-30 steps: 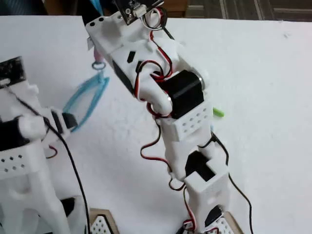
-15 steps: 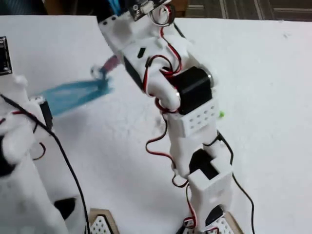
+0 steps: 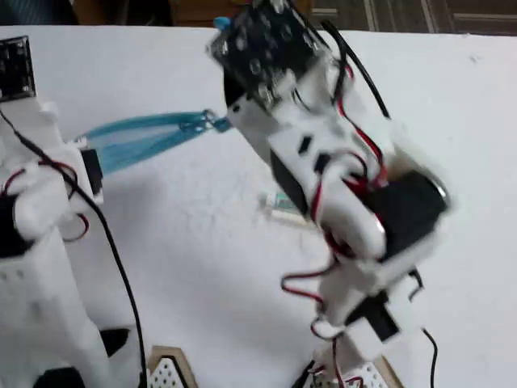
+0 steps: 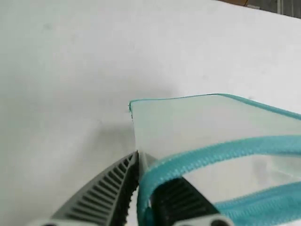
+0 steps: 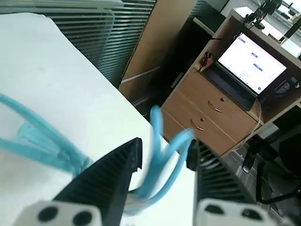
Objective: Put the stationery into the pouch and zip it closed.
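Clear pouch (image 3: 141, 139): light, floppy, slick. Corner pinched tight by left hand (image 4: 138, 162); right hand (image 5: 164, 146) spread around zipper loop (image 5: 156, 127). Likely best held by stiffer zipper tape (image 4: 211, 153).

Pinched the pouch (image 4: 197, 122) by one corner in the end effector (image 4: 138, 157), with ribbed fingers (image 4: 106, 195) pressed together beside the teal zip (image 4: 211, 153). Held the clear panel spread over the white bench (image 4: 70, 56), casting a faint shadow.

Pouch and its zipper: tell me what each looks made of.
Pouch: thin soft plastic, it seems, clear and faintly glossy; the white table shows through it. Zipper: teal woven-looking tape, matte, with fine ribbing; the teeth's material is unclear.
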